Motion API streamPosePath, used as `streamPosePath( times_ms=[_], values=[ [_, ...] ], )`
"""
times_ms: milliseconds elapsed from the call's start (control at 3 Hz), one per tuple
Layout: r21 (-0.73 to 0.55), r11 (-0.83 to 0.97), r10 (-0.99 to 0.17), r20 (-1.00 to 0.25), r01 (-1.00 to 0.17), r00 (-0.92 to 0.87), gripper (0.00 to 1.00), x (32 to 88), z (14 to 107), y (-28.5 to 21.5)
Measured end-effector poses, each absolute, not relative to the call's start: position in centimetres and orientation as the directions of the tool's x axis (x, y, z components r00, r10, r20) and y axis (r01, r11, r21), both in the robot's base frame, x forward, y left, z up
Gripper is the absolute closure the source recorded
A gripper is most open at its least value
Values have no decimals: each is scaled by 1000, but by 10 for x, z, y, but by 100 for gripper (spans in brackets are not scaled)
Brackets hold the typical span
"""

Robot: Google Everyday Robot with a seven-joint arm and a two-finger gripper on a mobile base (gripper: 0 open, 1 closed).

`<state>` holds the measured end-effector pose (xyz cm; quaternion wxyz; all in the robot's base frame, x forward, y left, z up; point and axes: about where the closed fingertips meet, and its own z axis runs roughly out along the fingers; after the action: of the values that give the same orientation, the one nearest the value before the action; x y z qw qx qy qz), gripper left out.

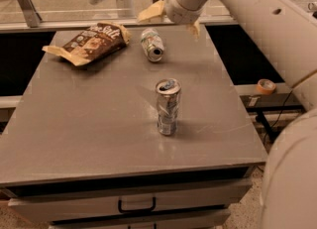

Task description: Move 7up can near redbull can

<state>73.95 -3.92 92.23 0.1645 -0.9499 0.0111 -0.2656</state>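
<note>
The counter point(99, 139) is finished in slightly glossy, smooth grey. Shiny metal is seen on the redbull can point(168, 106) and the 7up can point(151, 44), and glossy crinkled film on the snack bag point(89, 42). Over the far edge, the smooth white plastic gripper point(170, 23) is tipped with dull tan fingers point(151, 11), spread apart.

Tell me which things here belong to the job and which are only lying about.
For the job:
7up can, on its side near the far edge of the table
redbull can, upright in the middle
tool, open, above the far edge

Only lying about:
chip bag
tape roll
</note>
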Motion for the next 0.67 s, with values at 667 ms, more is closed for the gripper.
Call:
streamPosePath(
  times_ms=[667],
  values=[
    [-267,-948,-4,562,176,827,0,780,891,3]
  ],
)
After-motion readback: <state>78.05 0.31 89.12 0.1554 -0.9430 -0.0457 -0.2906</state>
